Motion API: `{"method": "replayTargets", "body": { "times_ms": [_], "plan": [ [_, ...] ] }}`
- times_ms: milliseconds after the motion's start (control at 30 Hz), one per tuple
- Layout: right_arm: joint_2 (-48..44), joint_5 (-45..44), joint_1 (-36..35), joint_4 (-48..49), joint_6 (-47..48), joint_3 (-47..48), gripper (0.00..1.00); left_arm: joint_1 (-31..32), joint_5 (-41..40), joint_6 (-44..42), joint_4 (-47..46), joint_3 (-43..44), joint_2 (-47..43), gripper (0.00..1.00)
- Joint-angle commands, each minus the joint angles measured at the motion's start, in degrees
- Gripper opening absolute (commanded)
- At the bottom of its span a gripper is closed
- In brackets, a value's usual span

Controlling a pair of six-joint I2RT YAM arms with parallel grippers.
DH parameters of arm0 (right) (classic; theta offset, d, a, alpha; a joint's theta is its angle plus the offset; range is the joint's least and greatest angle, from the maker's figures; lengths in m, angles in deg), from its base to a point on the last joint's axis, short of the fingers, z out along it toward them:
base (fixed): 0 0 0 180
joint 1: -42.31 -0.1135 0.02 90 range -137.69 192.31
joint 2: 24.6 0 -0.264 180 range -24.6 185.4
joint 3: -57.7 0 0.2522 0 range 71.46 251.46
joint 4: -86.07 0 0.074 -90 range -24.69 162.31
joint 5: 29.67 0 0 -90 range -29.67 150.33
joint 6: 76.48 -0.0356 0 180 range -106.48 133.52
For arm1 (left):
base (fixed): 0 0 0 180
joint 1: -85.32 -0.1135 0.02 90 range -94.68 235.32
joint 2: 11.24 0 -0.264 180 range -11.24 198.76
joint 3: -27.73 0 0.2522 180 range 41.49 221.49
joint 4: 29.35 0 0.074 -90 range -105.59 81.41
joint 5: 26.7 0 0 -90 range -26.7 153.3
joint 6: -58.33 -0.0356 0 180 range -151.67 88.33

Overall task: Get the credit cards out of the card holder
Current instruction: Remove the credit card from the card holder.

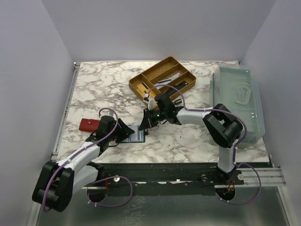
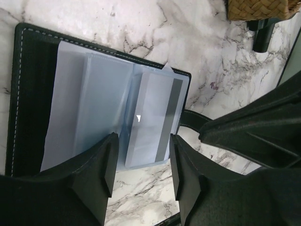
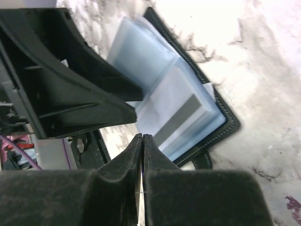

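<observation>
The black card holder (image 1: 138, 135) lies open on the marble table, its clear sleeves (image 2: 94, 103) spread out. A pale grey-blue credit card (image 2: 150, 127) with a grey stripe lies inside one of the sleeves. My left gripper (image 2: 143, 157) is open, one finger on each side of that card's end and neither touching it. My right gripper (image 3: 142, 137) is shut, its tips low beside the holder's corner and strap (image 3: 202, 160). I cannot tell whether a thin sleeve edge is pinched there. The card (image 3: 181, 117) lies just beyond those tips.
A small red object (image 1: 88, 124) lies left of the holder. Behind it stands a golden divided tray (image 1: 162, 80) with small items, and a clear plastic box (image 1: 240, 101) sits at the right edge. The two grippers are close together over the holder.
</observation>
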Motion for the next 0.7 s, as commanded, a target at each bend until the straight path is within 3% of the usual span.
{"method": "replayTargets", "body": {
  "times_ms": [0,133,433,667],
  "plan": [
    [2.1,-4.2,-0.3,-1.8,-1.1,0.9,0.05,-0.2,-0.1,1.2,-3.1,-2.1,-0.2,0.52],
    [2.2,-6.8,-0.3,-3.1,-0.8,1.0,0.07,-0.2,0.1,1.6,-4.8,-3.4,0.5,0.52],
    [4.7,-5.4,-0.4,-4.2,-1.6,1.2,0.22,-0.2,0.7,2.1,-7.2,-5.2,0.5,0.41],
    [5.2,-5.6,-0.3,-4.6,-1.7,1.4,0.31,-0.2,2.0,2.3,-9.2,-5.9,2.2,0.39]
  ]
}}
